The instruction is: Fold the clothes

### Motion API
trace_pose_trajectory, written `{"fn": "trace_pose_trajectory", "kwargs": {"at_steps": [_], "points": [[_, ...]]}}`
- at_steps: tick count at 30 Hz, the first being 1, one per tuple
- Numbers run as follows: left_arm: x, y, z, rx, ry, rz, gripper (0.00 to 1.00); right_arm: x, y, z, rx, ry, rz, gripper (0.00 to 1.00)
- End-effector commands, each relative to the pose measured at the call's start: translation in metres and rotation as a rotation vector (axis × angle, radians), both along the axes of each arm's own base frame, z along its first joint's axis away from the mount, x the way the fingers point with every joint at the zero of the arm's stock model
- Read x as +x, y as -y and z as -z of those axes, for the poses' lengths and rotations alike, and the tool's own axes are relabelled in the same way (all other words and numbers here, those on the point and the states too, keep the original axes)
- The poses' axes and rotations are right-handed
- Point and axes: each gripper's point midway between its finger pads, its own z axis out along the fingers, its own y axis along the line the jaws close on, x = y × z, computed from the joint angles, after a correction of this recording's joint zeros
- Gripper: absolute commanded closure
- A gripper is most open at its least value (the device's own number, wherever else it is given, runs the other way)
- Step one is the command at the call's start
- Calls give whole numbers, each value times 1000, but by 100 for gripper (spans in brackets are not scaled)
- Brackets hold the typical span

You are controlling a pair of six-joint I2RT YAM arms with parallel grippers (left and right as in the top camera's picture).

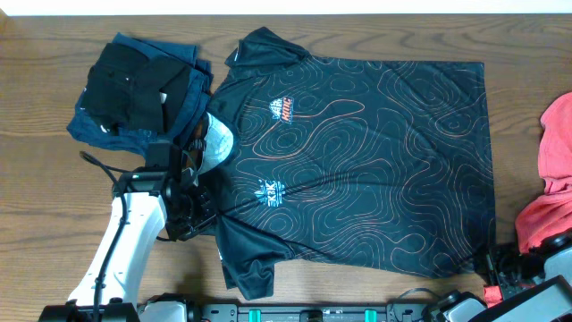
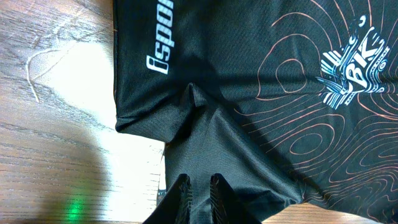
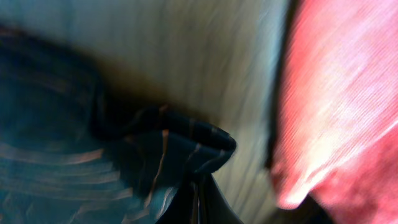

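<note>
Wooden table (image 1: 54, 197) under black shirt (image 1: 375, 161) spread flat, left gripper (image 2: 199, 190) slightly open above its near sleeve, right gripper (image 3: 198, 202) clamped on its bunched hem corner, view blurred, coral-red garment (image 1: 554, 206) past its hem, cut off, navy pile (image 1: 134, 89) beside its collar

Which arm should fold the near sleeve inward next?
Left. The left gripper hovers over that sleeve of the black shirt; the right gripper holds the near hem corner.
</note>
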Motion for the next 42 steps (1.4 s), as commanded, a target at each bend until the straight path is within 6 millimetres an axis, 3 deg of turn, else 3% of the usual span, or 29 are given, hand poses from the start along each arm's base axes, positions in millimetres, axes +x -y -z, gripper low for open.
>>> {"fn": "trace_pose_trajectory", "kwargs": {"at_steps": [1,6,10,14,21,29,34,42], "points": [[5,-2,-4,12,18,10,86,27,12,-25,1,129,-34,99],[5,0,-4,2,23,25,85,39,12,-38,3,153,-67,99],[4,17,-10,-100,49,108,83,54,7,-42,16,217,-91,99],[-5,28,-11,-132,26,143,73,62,4,-42,14,233,-110,99],[-38,45,0,-147,-129,77,59,75,2,-44,6,268,-119,99],[-83,43,34,-120,-303,-73,55,77,4,-44,-1,273,-116,99],[-100,47,48,-154,-345,-113,56,77,5,-44,-4,274,-116,99],[-92,50,44,-178,-307,-74,57,78,5,-44,-6,276,-116,99]]}}
